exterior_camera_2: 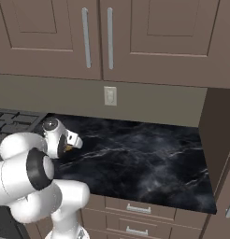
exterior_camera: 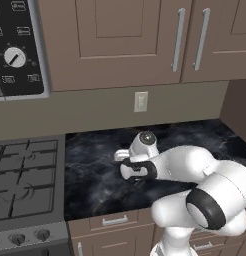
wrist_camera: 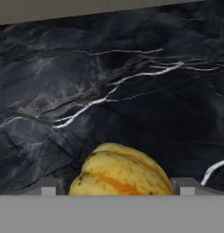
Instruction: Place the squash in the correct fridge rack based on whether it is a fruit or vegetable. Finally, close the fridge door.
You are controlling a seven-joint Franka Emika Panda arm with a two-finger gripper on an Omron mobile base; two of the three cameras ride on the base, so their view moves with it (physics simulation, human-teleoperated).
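The squash (wrist_camera: 120, 170), yellow with orange streaks, sits between my two fingertips at the bottom of the hand view. The pads (wrist_camera: 49, 187) flank it closely on both sides. My gripper (wrist_camera: 117, 189) looks shut on the squash, just above the black marble counter (wrist_camera: 132, 91). In the right base view a sliver of the squash (exterior_camera_2: 68, 148) shows under the hand, at the counter's left part beside the stove. The arm's wrist (exterior_camera: 137, 169) bends down over the counter's middle in the left base view. The fridge, its rack and its door are out of view.
A gas stove (exterior_camera: 25, 185) adjoins the counter on the left. Brown upper cabinets (exterior_camera_2: 98, 37) hang overhead, with a wall outlet (exterior_camera_2: 110, 95) below them. A brown side panel (exterior_camera_2: 219, 135) closes the counter's right end. Drawers (exterior_camera_2: 138, 210) run under the counter's front edge.
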